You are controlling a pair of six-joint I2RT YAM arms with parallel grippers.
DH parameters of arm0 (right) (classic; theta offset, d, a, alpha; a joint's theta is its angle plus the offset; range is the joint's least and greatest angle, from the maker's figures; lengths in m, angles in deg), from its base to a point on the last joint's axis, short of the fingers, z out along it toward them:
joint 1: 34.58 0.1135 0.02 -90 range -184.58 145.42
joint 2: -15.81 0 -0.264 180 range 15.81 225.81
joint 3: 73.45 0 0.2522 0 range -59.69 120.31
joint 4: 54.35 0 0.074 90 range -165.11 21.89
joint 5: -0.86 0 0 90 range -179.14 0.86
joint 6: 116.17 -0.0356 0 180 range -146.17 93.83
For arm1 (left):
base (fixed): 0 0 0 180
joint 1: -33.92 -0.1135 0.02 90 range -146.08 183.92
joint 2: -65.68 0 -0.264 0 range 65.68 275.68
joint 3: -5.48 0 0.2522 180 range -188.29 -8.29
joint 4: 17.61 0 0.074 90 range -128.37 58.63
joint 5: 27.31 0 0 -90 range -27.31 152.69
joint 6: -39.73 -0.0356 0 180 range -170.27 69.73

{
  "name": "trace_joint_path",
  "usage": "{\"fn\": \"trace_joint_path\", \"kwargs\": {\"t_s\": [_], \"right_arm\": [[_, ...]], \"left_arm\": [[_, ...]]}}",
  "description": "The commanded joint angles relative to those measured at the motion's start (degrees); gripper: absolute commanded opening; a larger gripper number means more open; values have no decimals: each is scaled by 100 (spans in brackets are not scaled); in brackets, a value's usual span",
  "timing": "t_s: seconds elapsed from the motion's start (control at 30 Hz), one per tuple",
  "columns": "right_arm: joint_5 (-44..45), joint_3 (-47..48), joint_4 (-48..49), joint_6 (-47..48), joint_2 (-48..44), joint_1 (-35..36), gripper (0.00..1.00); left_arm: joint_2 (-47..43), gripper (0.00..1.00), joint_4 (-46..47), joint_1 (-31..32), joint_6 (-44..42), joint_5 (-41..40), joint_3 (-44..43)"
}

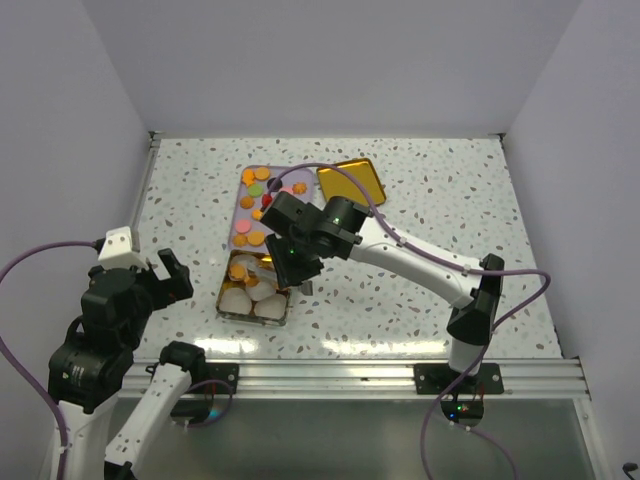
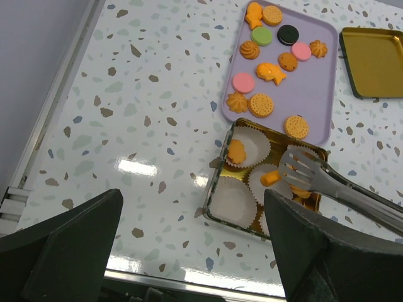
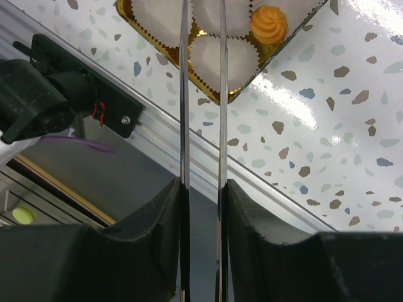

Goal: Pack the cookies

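Several cookies (image 1: 262, 195) lie on the purple tray (image 2: 321, 100): orange rounds and shapes, plus pink, green and black ones. My right gripper (image 3: 203, 185) is shut on metal tongs (image 2: 327, 182), whose two arms (image 3: 184, 94) run between its fingers. The tongs' slotted head hangs over the gold tin (image 2: 214, 189) with an orange cookie (image 2: 272, 178) at its tip, above a white paper cup. One orange cookie (image 2: 236, 151) lies in the tin's far left cup, and a swirl cookie (image 3: 269, 24) shows in a cup too. My left gripper (image 2: 192, 201) stands open over bare table left of the tin.
The tin's gold lid (image 1: 351, 182) lies right of the purple tray. The tin (image 1: 255, 290) sits close to the table's front rail (image 1: 400, 372). A black arm base mount (image 3: 38, 94) stands on that rail. White walls close in the left, back and right sides.
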Motion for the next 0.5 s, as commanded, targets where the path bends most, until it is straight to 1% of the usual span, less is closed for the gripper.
{"fn": "trace_joint_path", "kwargs": {"t_s": [0.0,0.2,0.47], "right_arm": [[-34,-8,301,-85,-98,49,30],[115,-78,170,-94,-54,128,31],[221,-26,91,11,69,128,38]], "left_arm": [[-54,100,213,46,-121,35,-25],[-89,100,186,46,-103,0,-34],[-81,100,204,46,-94,-18,-17]]}}
